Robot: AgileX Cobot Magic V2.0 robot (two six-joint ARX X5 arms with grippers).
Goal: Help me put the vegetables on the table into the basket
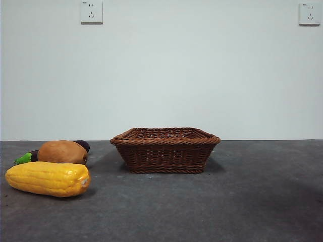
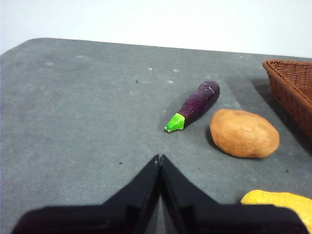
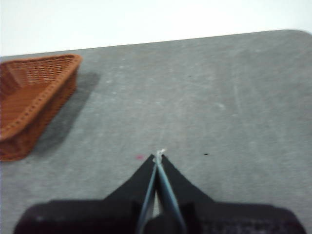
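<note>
A: How do we see the arms posed?
B: Neither arm shows in the front view. In its wrist view, our left tool point(image 2: 159, 161) hangs above the surface point(image 2: 83, 122), jaws pressed together and holding nothing. Our right tool point(image 3: 159, 157) hangs the same way over bare surface, jaws closed to a point, empty.

A: And the vegetables?
B: In the front view all three lie at the lower left of the frame. The corn cob point(image 1: 48, 178) lies nearest the camera. Behind it sits the potato point(image 1: 62, 152), and the eggplant point(image 1: 26, 158) lies behind the potato, its green tip poking out to the left.

A: The basket?
B: We see the basket point(image 1: 165, 149) at the centre of the frame, well apart from the vegetables; we cannot see down into it. Nothing stands between it and them. Two wall sockets point(image 1: 91, 11) sit in the upper corners.
</note>
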